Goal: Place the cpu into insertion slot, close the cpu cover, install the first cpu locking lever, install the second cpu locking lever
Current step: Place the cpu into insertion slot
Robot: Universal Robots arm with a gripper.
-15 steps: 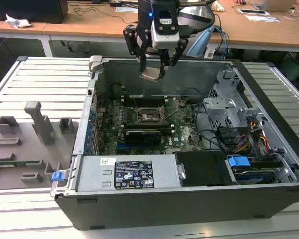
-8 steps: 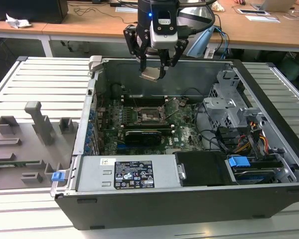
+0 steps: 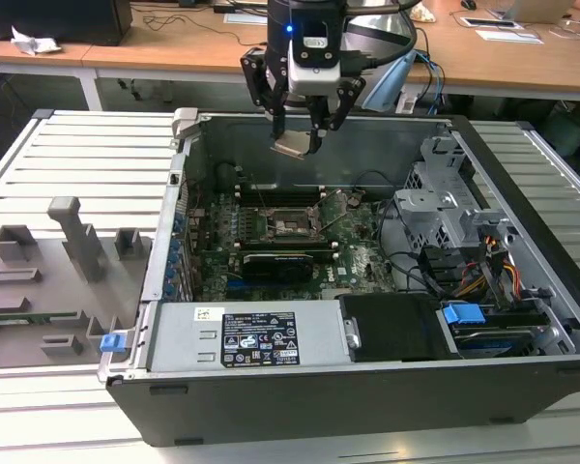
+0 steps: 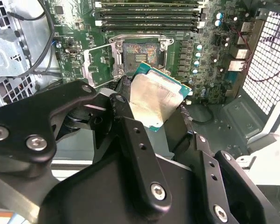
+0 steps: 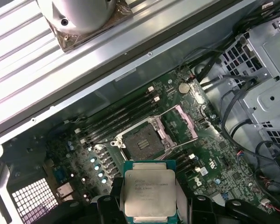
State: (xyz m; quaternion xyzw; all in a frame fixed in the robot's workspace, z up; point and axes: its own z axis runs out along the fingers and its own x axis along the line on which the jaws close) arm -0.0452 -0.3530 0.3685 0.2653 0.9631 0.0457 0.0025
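My gripper (image 3: 298, 130) hangs over the open computer case, shut on the cpu (image 3: 295, 145), which it holds by two opposite edges, tilted. The cpu's silvery top (image 5: 148, 192) shows in the first wrist view. In the second wrist view the cpu (image 4: 154, 100) shows its tan underside between the black fingers (image 4: 123, 105). The insertion slot (image 5: 141, 143) lies bare on the green motherboard, below the chip and well apart from it. It also shows as the insertion slot (image 3: 292, 224) (image 4: 141, 53). The cpu cover (image 5: 181, 122) (image 4: 97, 65) stands flipped open beside the socket.
Long black memory slots (image 5: 123, 112) flank the socket. A black card with heatsink (image 3: 275, 263) lies in front of it. A metal drive cage (image 3: 445, 208) with cables fills the exterior view's right of the case. A grey fixture plate (image 3: 48, 271) sits outside on the exterior view's left.
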